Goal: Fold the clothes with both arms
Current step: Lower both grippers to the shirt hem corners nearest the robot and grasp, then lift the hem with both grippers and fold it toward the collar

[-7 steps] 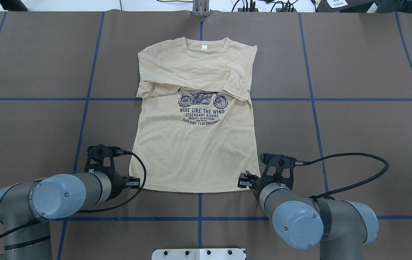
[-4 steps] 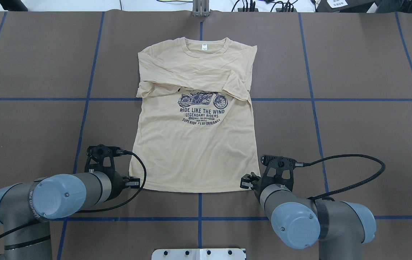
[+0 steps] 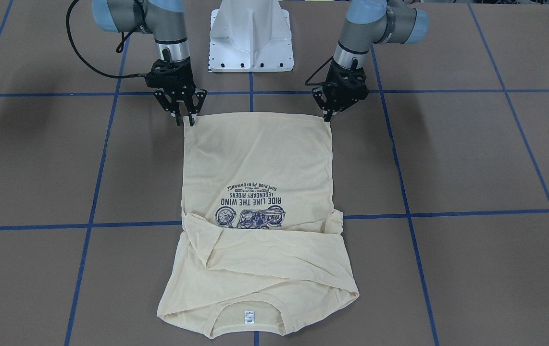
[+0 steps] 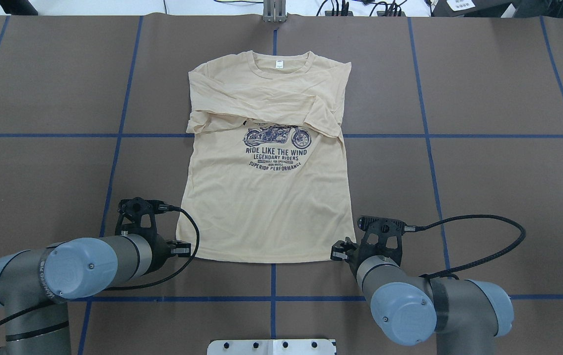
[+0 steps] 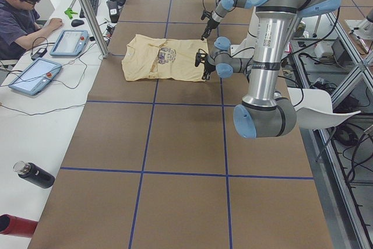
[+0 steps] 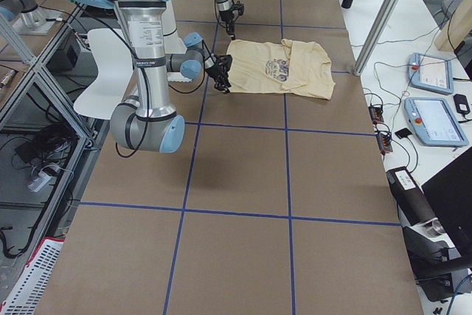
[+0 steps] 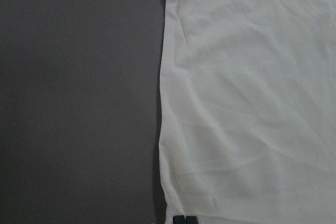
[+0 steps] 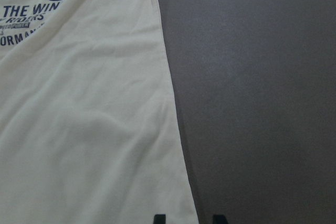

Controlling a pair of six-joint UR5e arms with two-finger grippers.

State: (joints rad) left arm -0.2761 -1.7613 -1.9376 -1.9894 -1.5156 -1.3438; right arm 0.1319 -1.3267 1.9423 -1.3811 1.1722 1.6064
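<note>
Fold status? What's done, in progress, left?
Done: T-shirt lies flat, print up, both sleeves folded across the chest.
In hand: left gripper, jaws apparently shut on one corner of the hem; right gripper, jaws open astride the other corner.
Left: close right, then likely fold the hem up; no body fold yet.

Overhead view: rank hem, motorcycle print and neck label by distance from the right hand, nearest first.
From the right hand:
1. Hem: bottom edge of the shirt, right beside the hand.
2. Motorcycle print: mid-shirt, further up the table.
3. Neck label: inside the collar, at the far end of the shirt.
</note>
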